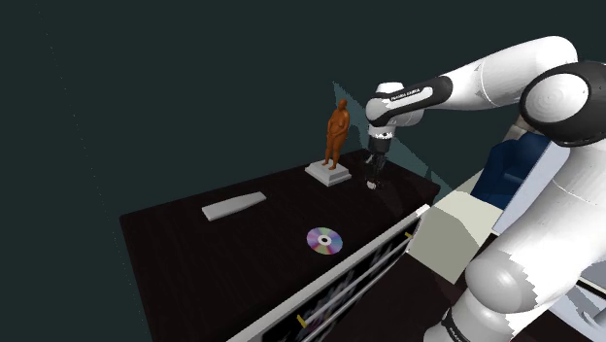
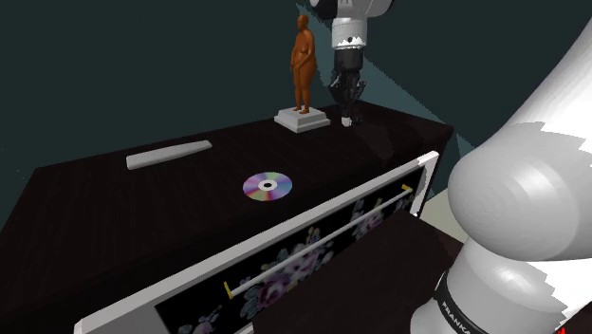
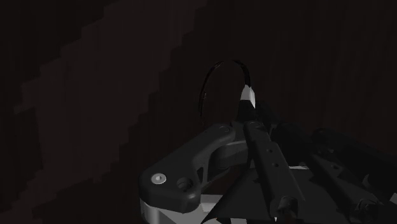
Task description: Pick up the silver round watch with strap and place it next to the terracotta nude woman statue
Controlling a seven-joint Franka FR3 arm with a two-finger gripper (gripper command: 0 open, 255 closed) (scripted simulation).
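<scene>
Just beside the white plinth of the terracotta nude woman statue [image 1: 336,131], on the side toward the arm, the all-black two-finger gripper [image 2: 347,109] hangs low over the dark tabletop [image 1: 194,243]. Jaws look pinched nearly together on the silver round watch with dark strap [image 2: 348,121]. The wrist view shows its strap loop and a silver tip [image 3: 245,95] sticking out past the tips. So the watch is at the gripper, approx at the drop spot, w/ the silver end close to or touching the top; can't tell which.

Risks for you from here:
- The hold looks to be on the strap, not the case, so the watch may swing or twist on release and end up skewed.
- If you open while too high, it drops and may bounce or slide off toward the table's back edge, which is near.
- If you drift toward the statue, tall on a small plinth, a nudge from the gripper could tip it.
- If you press too low, the watch jams against the tabletop.
</scene>
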